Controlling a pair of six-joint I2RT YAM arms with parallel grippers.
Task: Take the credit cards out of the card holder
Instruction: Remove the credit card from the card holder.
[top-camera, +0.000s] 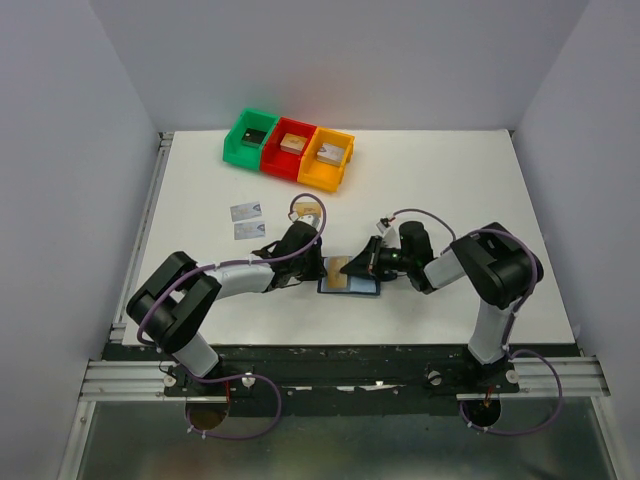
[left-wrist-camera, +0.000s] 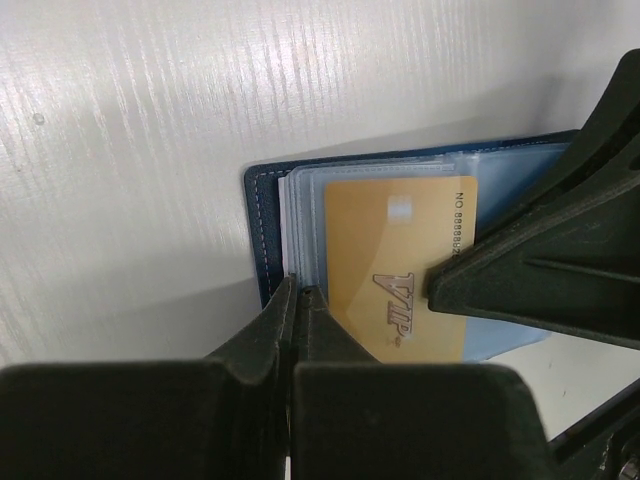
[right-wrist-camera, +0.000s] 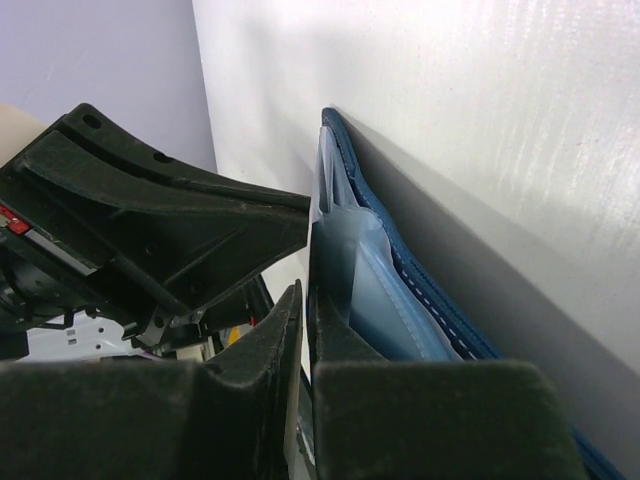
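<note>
navy card holder (left-wrist-camera: 262, 225) lies open near the table's (top-camera: 450, 180) front edge, one gold card (left-wrist-camera: 395, 260) in its sleeve. two silver cards (top-camera: 245, 211) already lie out; more may remain. left gripper (left-wrist-camera: 297, 292), jaws together, pins the holder; right gripper (right-wrist-camera: 305, 300) is narrow at the card, grip unclear.

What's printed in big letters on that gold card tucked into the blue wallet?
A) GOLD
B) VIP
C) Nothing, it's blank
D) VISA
B: in the left wrist view, the gold card, which sits in a clear pocket of the card holder, shows the letters VIP across its face.
</note>
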